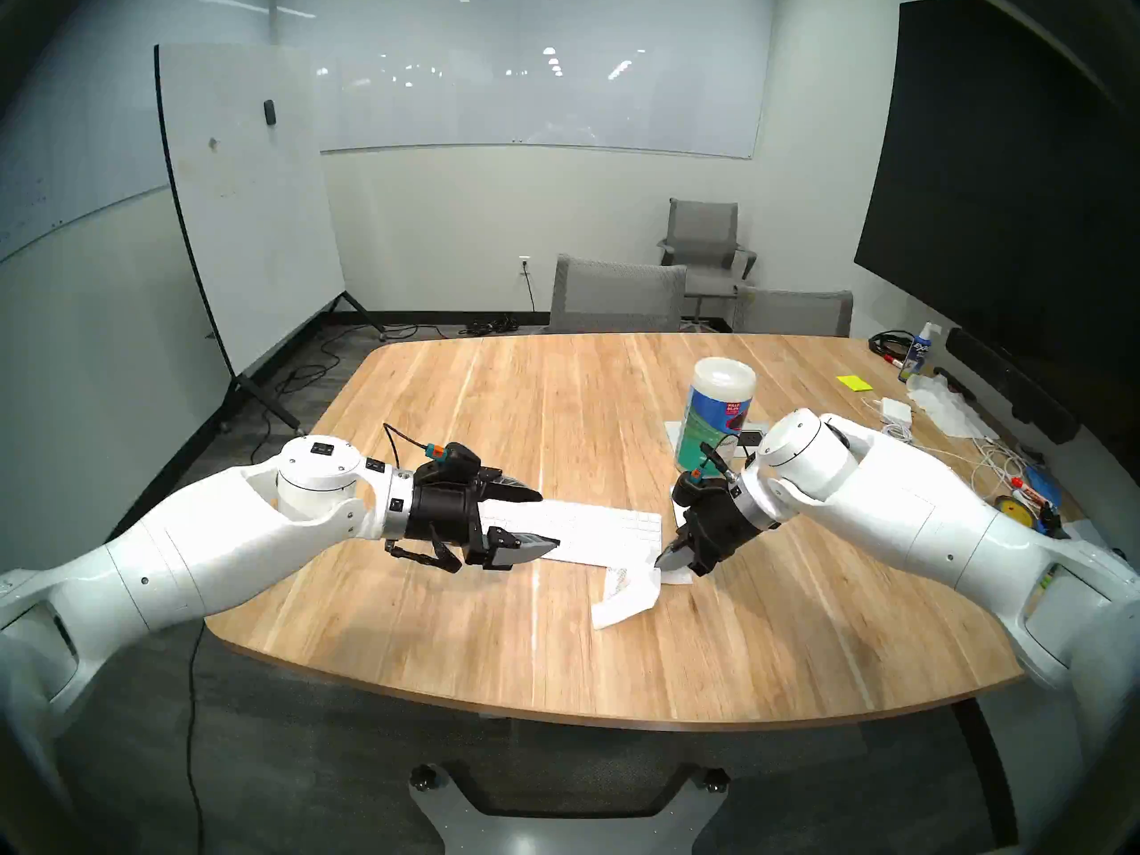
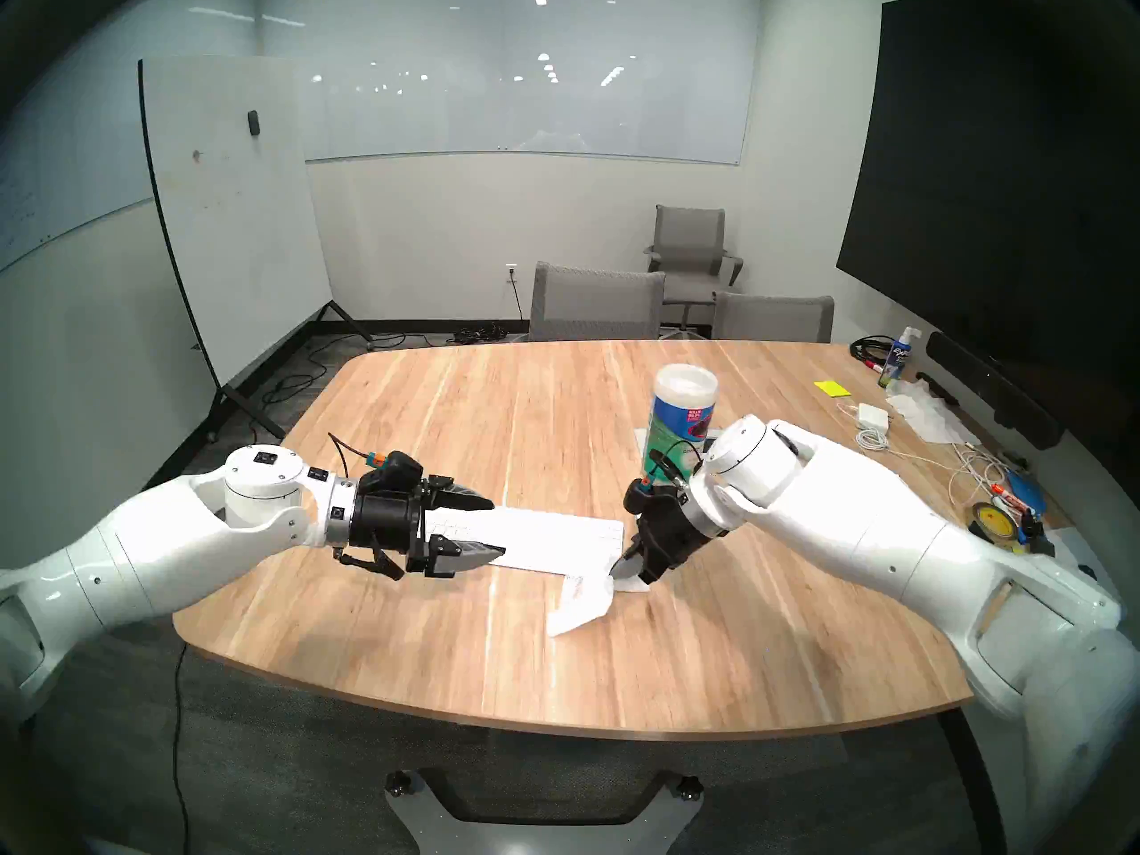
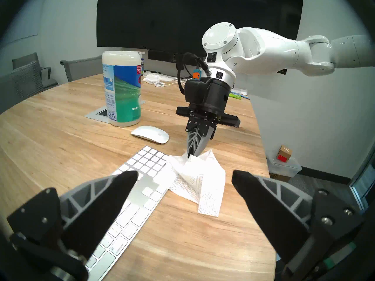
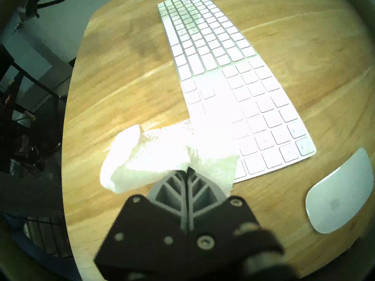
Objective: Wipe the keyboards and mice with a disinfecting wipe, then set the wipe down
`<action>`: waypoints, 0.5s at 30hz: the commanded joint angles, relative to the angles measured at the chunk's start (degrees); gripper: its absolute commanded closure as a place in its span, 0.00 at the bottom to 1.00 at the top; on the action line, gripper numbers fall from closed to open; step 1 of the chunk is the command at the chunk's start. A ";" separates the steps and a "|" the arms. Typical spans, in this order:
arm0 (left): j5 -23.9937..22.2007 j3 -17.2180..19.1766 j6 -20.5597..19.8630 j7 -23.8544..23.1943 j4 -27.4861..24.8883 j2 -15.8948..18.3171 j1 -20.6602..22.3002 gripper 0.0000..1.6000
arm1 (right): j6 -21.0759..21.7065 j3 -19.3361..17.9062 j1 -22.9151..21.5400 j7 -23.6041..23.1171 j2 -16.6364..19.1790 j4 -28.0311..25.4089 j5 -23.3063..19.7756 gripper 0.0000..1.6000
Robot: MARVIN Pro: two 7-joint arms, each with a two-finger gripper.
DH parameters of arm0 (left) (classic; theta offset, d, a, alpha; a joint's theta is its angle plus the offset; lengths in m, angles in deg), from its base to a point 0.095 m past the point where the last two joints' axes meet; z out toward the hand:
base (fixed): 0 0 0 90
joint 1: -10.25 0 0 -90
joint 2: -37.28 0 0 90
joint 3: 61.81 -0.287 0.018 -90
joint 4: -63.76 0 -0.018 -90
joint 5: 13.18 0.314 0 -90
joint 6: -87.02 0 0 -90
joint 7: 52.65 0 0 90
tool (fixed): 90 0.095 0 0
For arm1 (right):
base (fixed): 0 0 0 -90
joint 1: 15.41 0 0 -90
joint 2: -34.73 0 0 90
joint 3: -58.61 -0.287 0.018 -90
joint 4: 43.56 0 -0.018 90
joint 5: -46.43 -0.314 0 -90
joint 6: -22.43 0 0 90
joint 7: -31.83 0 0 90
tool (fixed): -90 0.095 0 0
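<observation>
disinfecting wipe point(image 1: 626, 594): head view, pinched at its top fold by the fully closed right hand point(image 1: 663, 561), trailing onto the surface point(image 1: 555, 403) beside the keyboard point(image 1: 592, 530) end; left hand point(image 1: 543, 520) spread wide, empty.
left wrist: mouse point(image 3: 150, 134) near canister point(image 3: 121, 90), apart from wipe.
right wrist: wipe overlaps keyboard corner. advice: drag flat, light pressure, sweep lengthwise.

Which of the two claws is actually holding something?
The right gripper: its jaws are pinched shut on the white wipe. The left gripper hangs wide open and empty above the keyboard.
</observation>
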 commanded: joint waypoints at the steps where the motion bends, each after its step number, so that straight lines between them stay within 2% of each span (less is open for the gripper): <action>1: -0.25 0.68 0.15 -0.08 -0.71 0.01 0.74 0.00 | 0.93 -1.41 -2.09 1.12 -4.14 1.16 -0.74 1.00; 15: -0.26 0.68 0.15 -0.08 -0.72 0.01 0.73 0.00 | 0.78 -1.95 -4.18 6.00 -11.22 12.82 0.69 1.00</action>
